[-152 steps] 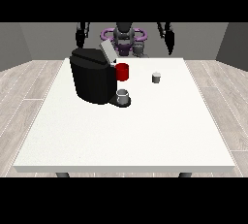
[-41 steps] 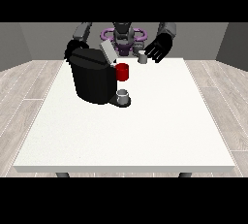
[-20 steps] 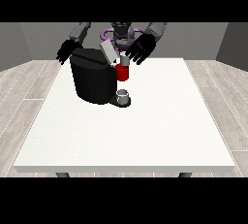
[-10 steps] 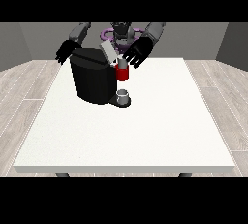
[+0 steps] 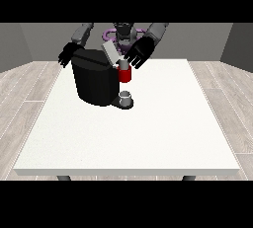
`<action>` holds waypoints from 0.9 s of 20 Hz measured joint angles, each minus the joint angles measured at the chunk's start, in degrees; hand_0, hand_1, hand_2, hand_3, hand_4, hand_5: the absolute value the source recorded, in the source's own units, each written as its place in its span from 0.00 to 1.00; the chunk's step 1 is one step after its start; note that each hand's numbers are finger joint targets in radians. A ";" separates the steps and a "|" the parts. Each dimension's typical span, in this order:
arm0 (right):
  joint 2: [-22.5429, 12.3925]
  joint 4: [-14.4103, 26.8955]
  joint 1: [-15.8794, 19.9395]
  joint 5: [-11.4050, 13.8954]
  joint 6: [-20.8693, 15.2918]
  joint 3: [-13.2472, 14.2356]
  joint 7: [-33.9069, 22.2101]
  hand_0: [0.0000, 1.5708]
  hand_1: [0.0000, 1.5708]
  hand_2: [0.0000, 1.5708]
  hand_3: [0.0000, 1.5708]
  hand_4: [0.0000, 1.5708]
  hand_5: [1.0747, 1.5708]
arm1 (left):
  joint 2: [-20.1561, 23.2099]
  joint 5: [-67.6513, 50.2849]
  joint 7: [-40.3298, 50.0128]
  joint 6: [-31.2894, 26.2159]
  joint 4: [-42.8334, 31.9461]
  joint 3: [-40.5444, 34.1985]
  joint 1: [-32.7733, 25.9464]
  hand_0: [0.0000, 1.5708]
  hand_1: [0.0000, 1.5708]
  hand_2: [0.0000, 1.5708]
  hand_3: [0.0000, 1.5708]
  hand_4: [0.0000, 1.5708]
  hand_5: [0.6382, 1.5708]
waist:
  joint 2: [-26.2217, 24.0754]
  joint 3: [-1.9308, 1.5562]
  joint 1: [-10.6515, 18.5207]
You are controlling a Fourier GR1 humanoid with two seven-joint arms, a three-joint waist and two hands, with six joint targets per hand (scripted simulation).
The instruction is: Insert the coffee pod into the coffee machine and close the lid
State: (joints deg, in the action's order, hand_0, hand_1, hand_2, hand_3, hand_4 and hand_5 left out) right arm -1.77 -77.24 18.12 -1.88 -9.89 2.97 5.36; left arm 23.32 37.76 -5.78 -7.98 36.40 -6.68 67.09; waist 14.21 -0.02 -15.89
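The black coffee machine (image 5: 98,81) stands on the table's back left part, its grey lid (image 5: 109,53) tilted up and open. A red pod holder (image 5: 125,76) juts from its front. The small grey coffee pod (image 5: 123,64) is at the top of that holder, with the fingertips of the hand at the view's right (image 5: 140,53) pinching it from above and behind. The hand at the view's left (image 5: 66,55) hangs with relaxed fingers behind the machine's left edge, holding nothing.
A small grey cup (image 5: 126,97) stands on the machine's base under the red holder. The white table (image 5: 148,133) stretches wide toward the camera. The robot's torso stands behind the far edge.
Since a second ago the hand at the view's right has settled the pod slightly lower onto the red holder; over the last half second almost nothing has moved.
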 measured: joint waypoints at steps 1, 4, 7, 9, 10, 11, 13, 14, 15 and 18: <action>0.12 0.03 0.16 0.02 -0.27 0.11 0.18 0.00 0.00 0.00 0.00 0.28 1.00 | -0.11 0.19 -0.34 0.09 0.00 0.18 -0.20 0.77 0.77 0.81 0.76 0.31 1.00 | 0.16 0.00 0.15; 0.55 -0.16 -0.29 0.54 -0.70 -0.55 0.47 0.00 0.00 0.00 0.00 0.28 1.00 | 0.38 0.28 -0.96 0.16 -0.17 -0.12 -0.25 0.80 0.80 0.82 0.75 0.31 1.00 | 0.53 -0.02 -0.02; -0.41 -0.30 0.18 -0.25 0.17 0.17 -0.43 0.00 0.00 0.00 0.00 0.28 1.00 | 0.55 0.30 -0.67 -0.54 -0.70 -0.27 -0.17 0.78 0.78 0.81 0.74 0.31 1.00 | 0.41 -0.02 -0.26; -1.17 -0.57 0.75 -0.91 1.18 0.52 -0.98 0.00 0.00 0.00 0.00 0.27 1.00 | 1.21 0.25 -0.35 -0.62 -0.88 -0.79 0.23 0.76 0.76 0.79 0.73 0.30 1.00 | 0.89 -0.05 -0.75; -0.99 -0.85 0.49 -0.60 0.84 0.27 -1.04 0.00 0.00 0.00 0.00 0.23 1.00 | 1.54 0.16 -0.63 -1.17 -1.18 -0.89 0.23 0.77 0.77 0.79 0.72 0.29 1.00 | 0.89 -0.04 -0.82; -1.01 -0.97 0.16 -0.57 0.92 0.10 -1.48 0.00 0.00 0.00 0.00 0.23 1.00 | 1.30 0.31 -0.89 -1.03 -1.16 -0.74 -0.27 0.77 0.77 0.78 0.69 0.29 1.00 | 0.59 -0.06 -0.81; -1.07 -1.02 0.38 -0.76 0.78 0.39 -1.79 0.00 0.00 0.00 0.00 0.24 1.00 | 1.38 0.43 -0.76 -1.37 -1.28 -0.72 -0.05 0.72 0.72 0.74 0.65 0.28 1.00 | 0.57 -0.04 -0.79; -0.94 -1.42 0.31 -0.50 0.48 0.11 -2.23 0.00 0.00 0.00 0.00 0.21 1.00 | 1.55 0.47 -1.27 -1.41 -1.44 -0.74 -0.25 0.73 0.73 0.75 0.65 0.29 1.00 | 0.62 -0.04 -0.83; -1.22 -1.39 0.69 -0.65 0.53 0.39 -2.67 0.00 0.00 0.00 0.00 0.26 1.00 | 1.42 0.62 -1.24 -1.22 -1.31 -0.66 -0.19 0.72 0.72 0.74 0.64 0.29 1.00 | 0.62 -0.05 -0.77; -1.56 -1.19 0.25 -0.85 1.15 0.52 -2.16 0.00 0.00 0.00 0.00 0.28 1.00 | 1.53 1.39 -0.98 -1.28 -1.31 -0.15 -0.07 0.69 0.69 0.72 0.61 0.26 1.00 | 0.37 -0.02 -0.74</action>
State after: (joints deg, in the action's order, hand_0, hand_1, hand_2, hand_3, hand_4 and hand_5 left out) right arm -3.34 -78.43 18.37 -2.73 -8.74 3.49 3.20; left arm 24.85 39.15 -6.76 -9.25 35.09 -6.84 67.02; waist 14.58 -0.04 -16.63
